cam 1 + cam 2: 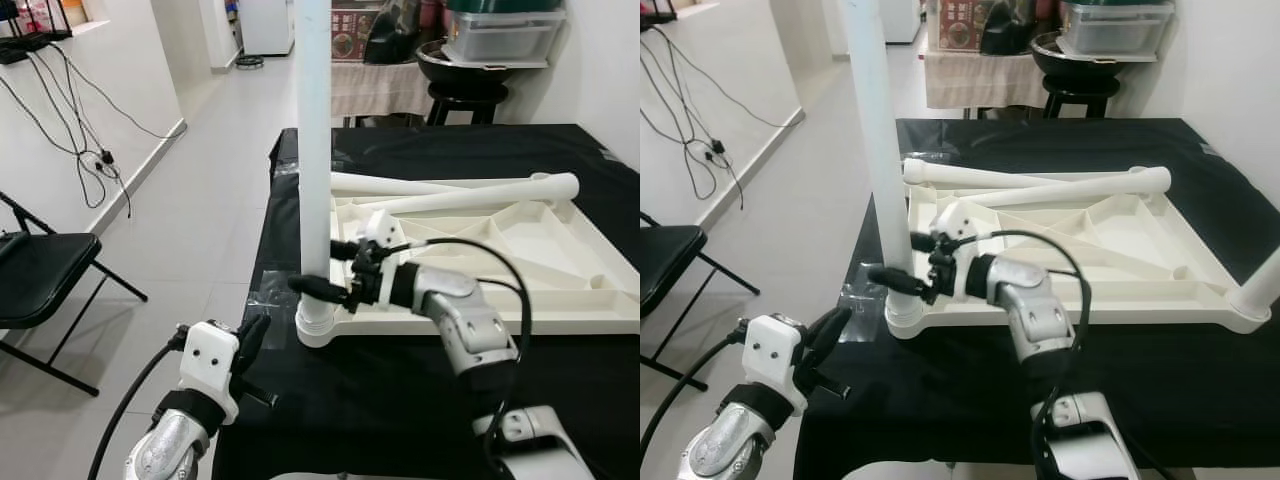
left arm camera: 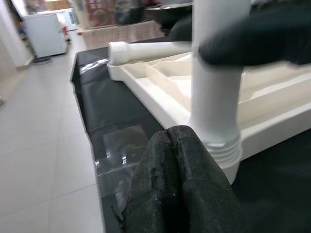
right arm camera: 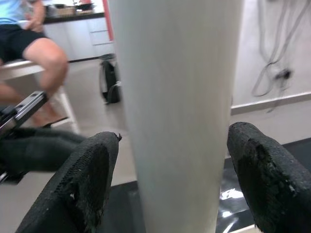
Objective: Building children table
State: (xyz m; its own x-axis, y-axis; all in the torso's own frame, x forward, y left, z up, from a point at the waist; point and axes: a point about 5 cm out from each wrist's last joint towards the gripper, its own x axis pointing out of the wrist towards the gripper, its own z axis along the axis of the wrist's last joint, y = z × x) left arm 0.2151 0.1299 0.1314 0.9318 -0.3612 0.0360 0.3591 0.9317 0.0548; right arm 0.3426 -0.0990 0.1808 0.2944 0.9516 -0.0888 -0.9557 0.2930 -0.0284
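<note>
A white plastic tabletop [image 1: 560, 300] lies upside down on a black-covered table [image 1: 400, 400]. A white leg [image 1: 314, 150] stands upright in its near left corner socket [image 1: 318, 325]. My right gripper [image 1: 330, 270] is open around this leg low down, one black finger [image 3: 77, 179] on each side of it. My left gripper [image 1: 255, 335] is shut and empty, hovering at the table's left edge just short of the socket. Its closed fingertips [image 2: 180, 184] point at the leg's threaded base. Two loose legs [image 1: 470, 195] lie across the far side of the tabletop.
Another leg [image 1: 1260, 290] rises at the tabletop's right corner. A black folding chair [image 1: 40, 270] stands on the tiled floor to the left, with cables [image 1: 95, 160] along the wall. A stool with a pot and plastic box [image 1: 490, 40] is behind. A person [image 3: 29, 39] sits nearby.
</note>
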